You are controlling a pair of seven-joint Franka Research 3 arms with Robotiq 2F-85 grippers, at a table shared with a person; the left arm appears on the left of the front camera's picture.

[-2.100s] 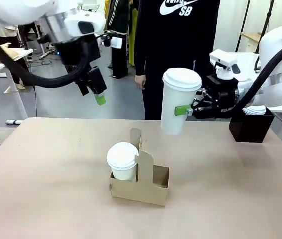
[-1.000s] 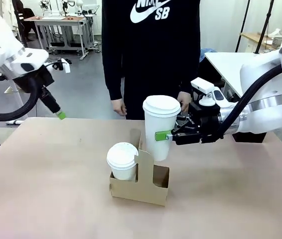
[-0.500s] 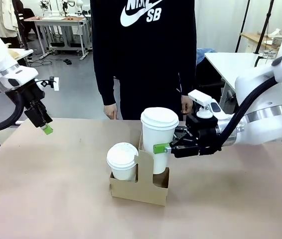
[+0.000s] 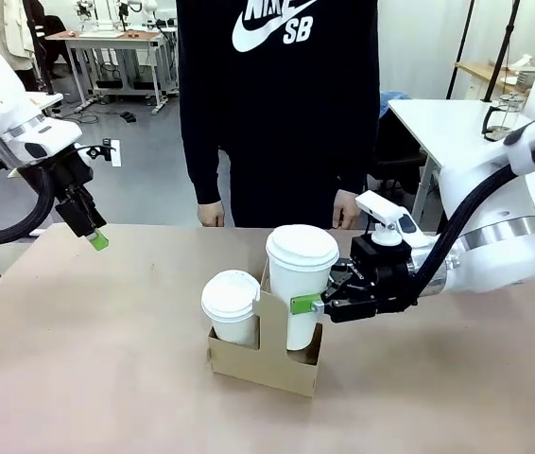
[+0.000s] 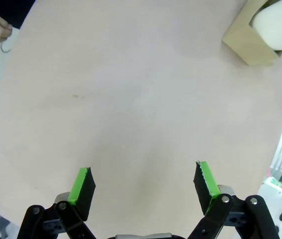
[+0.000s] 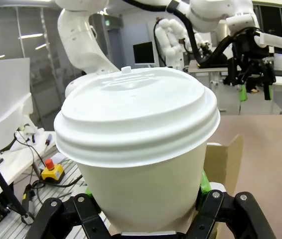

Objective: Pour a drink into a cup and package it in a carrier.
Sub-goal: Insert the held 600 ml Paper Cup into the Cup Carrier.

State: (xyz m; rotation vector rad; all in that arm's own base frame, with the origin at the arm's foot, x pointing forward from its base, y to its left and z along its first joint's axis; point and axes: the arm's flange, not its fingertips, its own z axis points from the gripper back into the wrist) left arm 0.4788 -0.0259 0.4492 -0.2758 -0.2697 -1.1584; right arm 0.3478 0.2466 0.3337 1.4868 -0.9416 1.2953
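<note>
Right claw (image 4: 317, 304): clamped on the side of the tall white lidded cup (image 4: 300, 284), one green pad showing at the cup's wall; the far finger is hidden behind the cup.
Tall cup: upright, its lower part down inside the right-hand slot of the carrier (image 4: 266, 355); whether its base rests on the slot floor cannot be told, as the cardboard wall covers it.
Tall cup, right wrist view: the lid (image 6: 137, 115) and upper wall crowd the lens; the green pads are nearly covered, only a sliver shows at the right of the cup.
Carrier: brown cardboard, standing near the middle of the worktop (image 4: 107, 359); its upright handle panel rises between the two cups, and its cut-out is hard to make out.
Second cup (image 4: 231, 305): shorter-looking, white, lidded, seated in the left-hand slot; its lower half is hidden by the carrier wall.
Drink: not visible, both cups are lidded.
Left claw (image 4: 93, 234): raised above the worktop's far left corner, well apart from the carrier.
Left claw, left wrist view (image 5: 143, 184): fingers spread wide, nothing between them, bare worktop below; a carrier corner (image 5: 248, 42) is cut off at the top right.
Person (image 4: 277, 104): stands at the far side, hands hanging by the worktop edge.
</note>
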